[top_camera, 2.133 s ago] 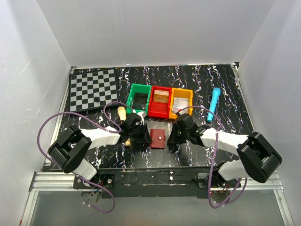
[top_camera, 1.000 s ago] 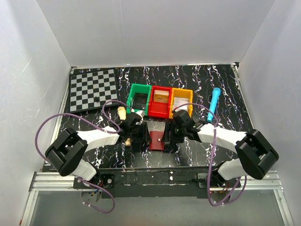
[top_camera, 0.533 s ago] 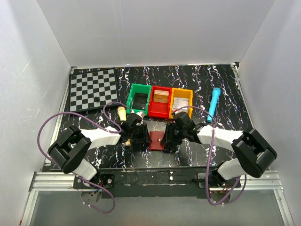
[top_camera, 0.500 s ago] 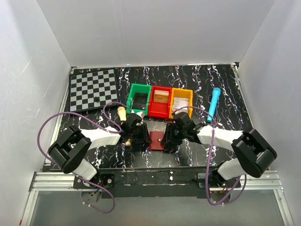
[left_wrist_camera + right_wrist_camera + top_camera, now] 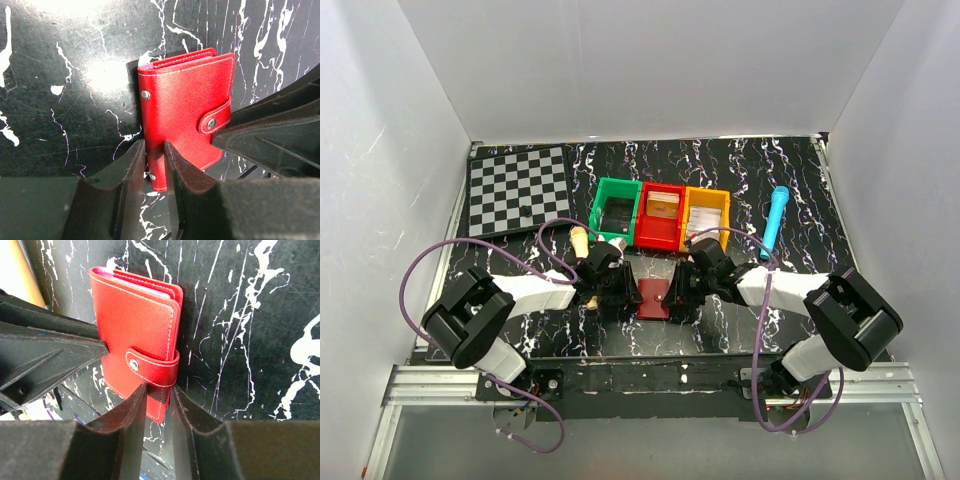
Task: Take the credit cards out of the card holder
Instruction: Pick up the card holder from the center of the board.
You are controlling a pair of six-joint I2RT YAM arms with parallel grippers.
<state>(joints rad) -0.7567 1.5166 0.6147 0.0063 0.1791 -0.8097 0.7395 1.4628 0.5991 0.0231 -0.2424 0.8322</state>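
The red card holder (image 5: 185,100) sits on the black table (image 5: 740,170), snap tab (image 5: 212,123) fastened, with the left tool (image 5: 153,155) and right tool (image 5: 159,392) each nearly closed, pinching its edge.

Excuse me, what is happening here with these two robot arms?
Both arms are working on the card holder, a small red wallet on the black table. The left gripper pinches one edge of it, and the right gripper pinches the opposite edge, close to the snap tab. The tab is fastened, so no cards are out yet.
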